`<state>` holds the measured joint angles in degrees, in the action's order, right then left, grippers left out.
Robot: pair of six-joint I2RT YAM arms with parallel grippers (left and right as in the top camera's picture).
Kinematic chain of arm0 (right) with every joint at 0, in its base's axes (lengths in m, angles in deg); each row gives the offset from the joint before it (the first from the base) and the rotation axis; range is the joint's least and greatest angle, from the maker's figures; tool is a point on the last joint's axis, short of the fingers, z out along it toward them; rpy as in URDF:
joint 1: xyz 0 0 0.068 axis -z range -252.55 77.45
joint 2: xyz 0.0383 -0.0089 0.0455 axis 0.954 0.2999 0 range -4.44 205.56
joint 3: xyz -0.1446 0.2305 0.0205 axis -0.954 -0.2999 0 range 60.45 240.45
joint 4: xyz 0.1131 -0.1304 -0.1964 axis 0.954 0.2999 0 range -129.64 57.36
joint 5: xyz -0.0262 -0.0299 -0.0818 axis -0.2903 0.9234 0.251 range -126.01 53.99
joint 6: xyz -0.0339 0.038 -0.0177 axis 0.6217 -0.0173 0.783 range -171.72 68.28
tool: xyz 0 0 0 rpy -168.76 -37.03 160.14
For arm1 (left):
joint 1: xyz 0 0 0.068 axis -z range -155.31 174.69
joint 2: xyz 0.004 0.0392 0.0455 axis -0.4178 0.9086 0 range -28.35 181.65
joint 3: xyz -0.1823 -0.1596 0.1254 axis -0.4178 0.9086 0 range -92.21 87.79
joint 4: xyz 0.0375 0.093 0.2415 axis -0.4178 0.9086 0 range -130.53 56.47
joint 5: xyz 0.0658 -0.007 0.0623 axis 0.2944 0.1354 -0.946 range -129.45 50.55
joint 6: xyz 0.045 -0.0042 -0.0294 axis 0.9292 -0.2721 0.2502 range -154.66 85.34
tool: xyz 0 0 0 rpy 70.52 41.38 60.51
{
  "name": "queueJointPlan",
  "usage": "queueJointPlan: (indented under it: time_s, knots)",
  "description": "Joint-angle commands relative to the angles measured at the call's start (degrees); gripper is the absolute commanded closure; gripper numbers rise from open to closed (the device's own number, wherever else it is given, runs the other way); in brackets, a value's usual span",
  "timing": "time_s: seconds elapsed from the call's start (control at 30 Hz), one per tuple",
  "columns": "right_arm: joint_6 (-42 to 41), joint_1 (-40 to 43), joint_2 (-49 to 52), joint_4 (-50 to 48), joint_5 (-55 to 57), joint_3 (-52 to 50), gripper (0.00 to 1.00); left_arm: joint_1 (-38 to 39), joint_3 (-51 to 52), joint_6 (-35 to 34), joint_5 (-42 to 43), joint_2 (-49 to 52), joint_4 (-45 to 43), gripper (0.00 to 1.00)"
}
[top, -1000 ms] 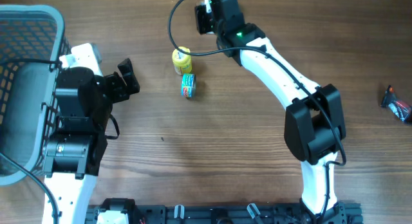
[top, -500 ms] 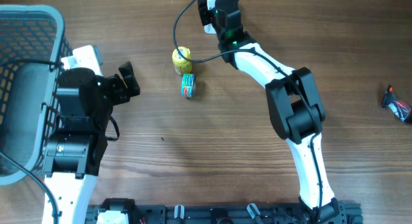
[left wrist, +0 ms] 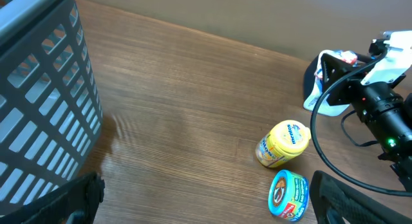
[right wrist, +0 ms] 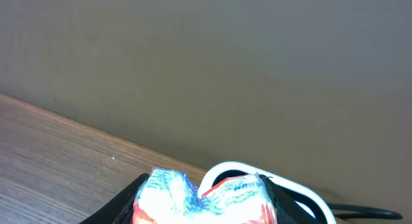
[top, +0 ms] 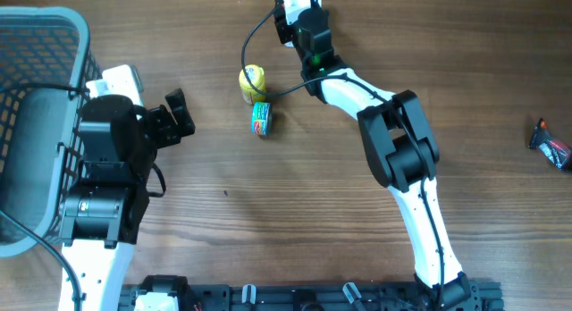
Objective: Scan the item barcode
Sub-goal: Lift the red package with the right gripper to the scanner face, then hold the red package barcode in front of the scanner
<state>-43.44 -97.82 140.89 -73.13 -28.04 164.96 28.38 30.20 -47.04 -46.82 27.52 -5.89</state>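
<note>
Left: grey plastic lattice basket (top: 45,16). My left hand (top: 183,112): spread wide, empty. Centre: yellow jar (top: 253,79) and banded tin (top: 260,120), both rigid, on the wood-grain tabletop (top: 295,213). Far edge: my right hand (right wrist: 203,201), closed on a crinkly film packet (right wrist: 167,188). I judge it light, soft and slippery. Pinch a sealed edge and leave the printed faces clear.

lettering on the yellow jar (left wrist: 284,143) and the blue tin (left wrist: 289,195) is too small to read.
</note>
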Motion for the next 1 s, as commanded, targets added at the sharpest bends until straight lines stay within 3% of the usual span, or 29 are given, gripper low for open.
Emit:
queueJointPlan:
  time_s: [0.0, 0.2, 0.47, 0.73, 0.97]
  knots:
    - [1.09, 0.9, 1.46, -1.05, 0.26, 0.92, 0.52, -0.15, 0.37, -0.5, 0.46, -0.02, 0.02, 0.0]
    - [3.82, 0.5, 0.11, -0.07, 3.34, 0.92, 0.51, -0.15, 0.37, -0.55, 0.48, -0.04, 0.22, 0.0]
    - [3.82, 0.5, -10.67, 12.63, 3.67, 0.92, 0.51, -0.15, 0.37, -0.52, 0.48, -0.02, 0.44, 0.0]
    - [3.72, 1.92, -24.61, 36.92, 5.01, 0.92, 0.49, -0.15, 0.37, -0.52, 0.48, -0.02, 2.56, 0.0]
    - [3.61, 9.97, -28.65, 68.96, 9.01, 0.92, 0.48, -0.02, 0.37, -0.5, 0.5, -0.02, 3.43, 0.0]
